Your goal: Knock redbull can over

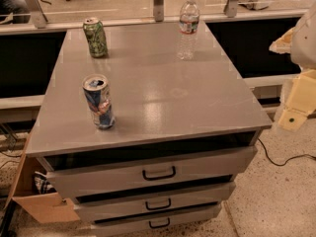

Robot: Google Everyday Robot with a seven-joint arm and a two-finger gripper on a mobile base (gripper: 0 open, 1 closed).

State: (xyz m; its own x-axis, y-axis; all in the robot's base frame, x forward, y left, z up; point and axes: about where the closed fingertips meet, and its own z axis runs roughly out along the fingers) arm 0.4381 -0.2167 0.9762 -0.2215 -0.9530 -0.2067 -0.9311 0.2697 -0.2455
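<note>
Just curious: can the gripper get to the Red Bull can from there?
Probably yes. The gripper sits right of the cabinet top; the stretch between it and the redbull can is bare, with the green can and water bottle farther back.

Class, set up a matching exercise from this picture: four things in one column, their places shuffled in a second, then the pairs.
1. redbull can
2. green can
3. water bottle
4. gripper

A. back left of the cabinet top
B. off the top, at the picture's right edge
C. front left of the top
D. back of the top, right of centre

Pairs: 1-C, 2-A, 3-D, 4-B
</note>
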